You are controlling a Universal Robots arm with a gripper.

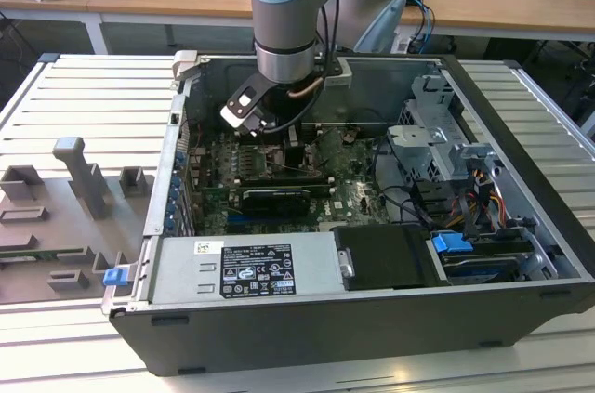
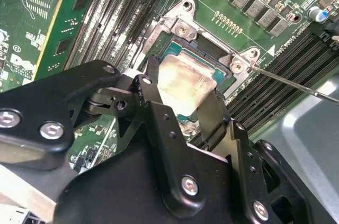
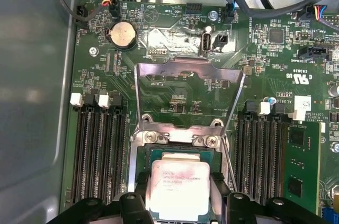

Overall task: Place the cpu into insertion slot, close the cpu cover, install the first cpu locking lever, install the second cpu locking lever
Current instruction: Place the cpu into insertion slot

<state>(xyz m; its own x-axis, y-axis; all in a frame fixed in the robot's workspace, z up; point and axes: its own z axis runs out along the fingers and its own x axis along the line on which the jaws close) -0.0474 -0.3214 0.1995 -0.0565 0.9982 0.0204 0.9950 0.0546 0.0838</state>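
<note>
Your gripper (image 2: 183, 87) is pinching the chip (image 2: 186, 78) by two opposite edges. The fingers (image 2: 151, 83) are matte black metal on bolted links, one on each side. The chip is a flat square with a dull, pale silvery face, right over the socket (image 2: 177, 50). You can't tell whether it's seated or just above, because the fingers cover its near edge.

The first wrist view gives you what the second doesn't. The cover (image 3: 190, 63), a thin silver frame with an open centre, stands swung up off the socket (image 3: 168, 154), and green board shows through the cut-out. In that view the chip (image 3: 179, 189) carries faint print, too small to make out, and the gripper (image 3: 180, 184) is cut off at the frame edge. Long black memory slots (image 3: 100, 150) with white clips sit on both sides of the socket. A round coin battery (image 3: 123, 34) sits beyond the cover.

The second wrist view adds a thin bare-steel lever rod (image 2: 296, 83) running out from a socket corner across the memory slots.

In the exterior view the grey-and-blue arm (image 1: 288, 12) drops into the open black case (image 1: 372, 337), which lies on a ribbed pale desk (image 1: 84, 96). The wrist and cables block the socket area from there. You also get the grey drive cage (image 1: 437, 142) and the labelled silver power supply (image 1: 242, 268).
</note>
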